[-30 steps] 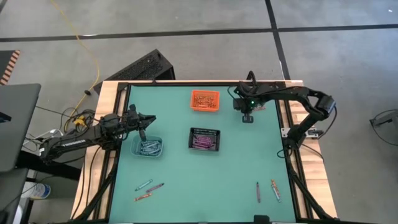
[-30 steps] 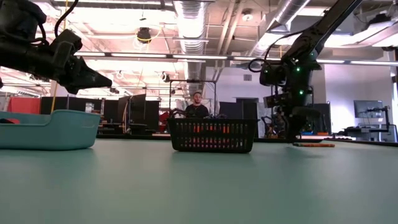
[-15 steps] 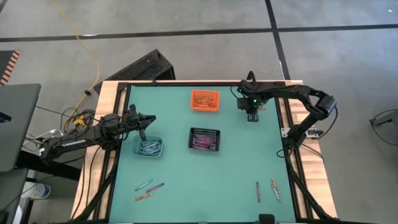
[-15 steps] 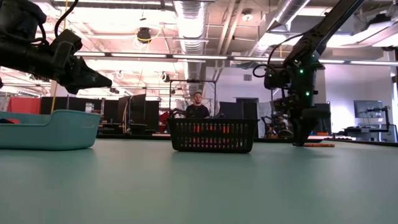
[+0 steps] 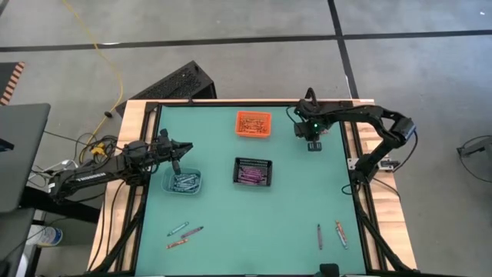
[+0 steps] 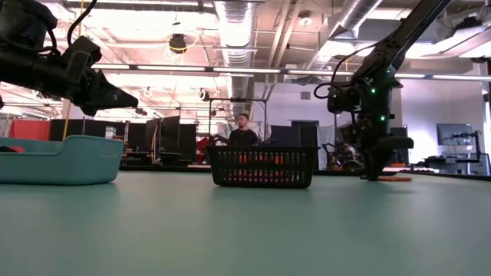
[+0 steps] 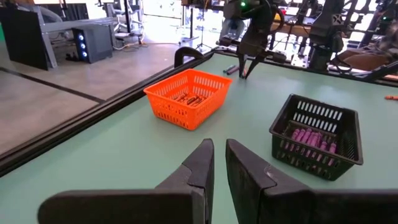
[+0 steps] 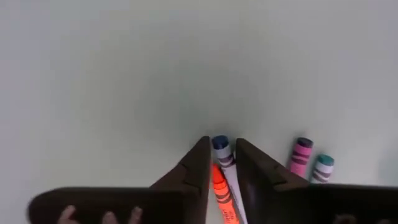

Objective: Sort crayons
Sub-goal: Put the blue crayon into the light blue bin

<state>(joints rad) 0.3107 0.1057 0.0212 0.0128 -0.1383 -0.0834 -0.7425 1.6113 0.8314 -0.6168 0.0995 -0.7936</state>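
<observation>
My right gripper [image 8: 219, 163] points down at the table's far right [image 5: 311, 143], closing on two crayons lying side by side: an orange one [image 8: 221, 190] and a blue-tipped one [image 8: 220, 145]. A pink crayon [image 8: 301, 155] and a teal crayon [image 8: 322, 168] lie flat on the mat just beside them. My left gripper [image 7: 219, 163] hovers shut and empty, pointing level, over the light blue bin [image 5: 183, 181] at the left [image 5: 187, 147]. My right gripper comes from above, pointing down, with one finger [image 8: 198, 163] beside the orange crayon and the other finger [image 8: 250, 163] beside the blue-tipped crayon's wrapper [image 8: 227, 167]. Both crayons lie on the mat, running along the gap between the fingers.
An orange bin [image 5: 253, 124] of orange crayons stands far centre, a black bin [image 5: 254, 172] of purple ones mid-table. Loose crayons lie near the front left [image 5: 184, 233] and front right [image 5: 330, 235]. A person [image 6: 243, 130] sits in the room beyond the table.
My right gripper has shifted a little toward the table's right edge and sunk slightly toward the mat, coming down over the crayons there.
</observation>
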